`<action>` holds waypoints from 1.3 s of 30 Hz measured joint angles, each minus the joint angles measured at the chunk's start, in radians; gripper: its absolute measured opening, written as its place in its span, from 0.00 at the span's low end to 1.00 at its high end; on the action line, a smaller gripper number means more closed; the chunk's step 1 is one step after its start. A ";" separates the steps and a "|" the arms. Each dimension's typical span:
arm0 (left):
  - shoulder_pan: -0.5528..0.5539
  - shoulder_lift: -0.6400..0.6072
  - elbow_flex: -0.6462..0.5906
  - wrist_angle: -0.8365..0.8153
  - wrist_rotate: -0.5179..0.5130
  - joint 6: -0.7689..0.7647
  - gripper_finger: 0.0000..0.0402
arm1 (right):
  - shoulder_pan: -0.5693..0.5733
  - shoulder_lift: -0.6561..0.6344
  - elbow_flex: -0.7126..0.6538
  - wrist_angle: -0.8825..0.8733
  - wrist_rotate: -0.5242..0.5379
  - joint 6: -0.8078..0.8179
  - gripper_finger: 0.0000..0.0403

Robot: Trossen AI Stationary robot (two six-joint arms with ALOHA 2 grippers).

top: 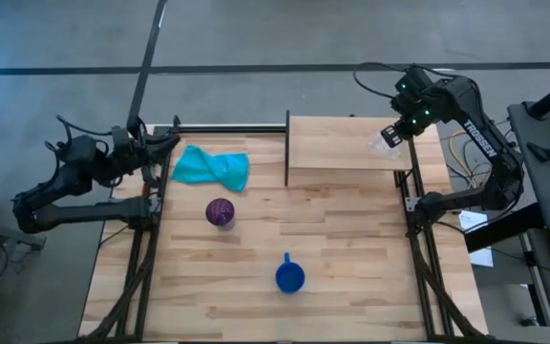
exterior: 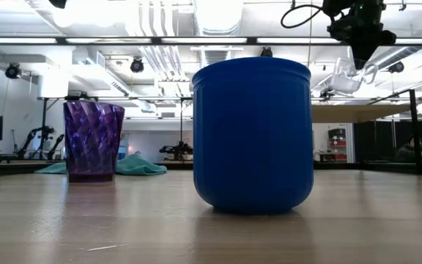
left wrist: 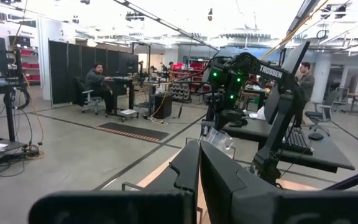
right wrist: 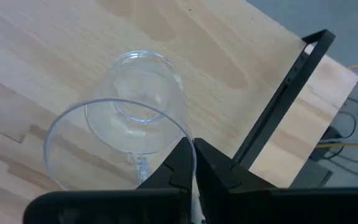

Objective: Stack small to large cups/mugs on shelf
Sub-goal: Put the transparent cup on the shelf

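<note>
Fingers of the right gripper (right wrist: pixel 193 163) pinch the clear cup's (right wrist: pixel 126 140) rim, tilted above the shelf (top: pixel 337 143).

Bare tabletop (top: pixel 351 248) right of blue mug (top: pixel 289 277), purple tumbler (top: pixel 221 212) and teal cloth (top: pixel 211 168) crowding left

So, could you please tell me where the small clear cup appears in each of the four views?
High view: clear cup at the shelf's right end, under the right tool.
Low view: upper right, hanging tilted from that tool above the shelf.
Left wrist view: centre, beneath the far right arm, small.
Right wrist view: fills the lower left, rim pinched.
Shared landmark: the shelf's pale board.
</note>
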 joint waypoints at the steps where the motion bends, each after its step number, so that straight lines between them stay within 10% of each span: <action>1: 0.000 0.003 0.000 0.000 0.000 0.000 0.00 | 0.000 0.000 -0.004 0.000 0.000 0.013 0.02; 25: 0.000 0.004 0.000 0.045 0.000 0.000 0.00 | 0.027 0.002 -0.081 0.000 0.053 0.156 0.02; 39: 0.000 -0.001 0.000 0.044 0.000 0.000 0.00 | 0.027 0.002 -0.081 0.000 0.053 0.160 0.20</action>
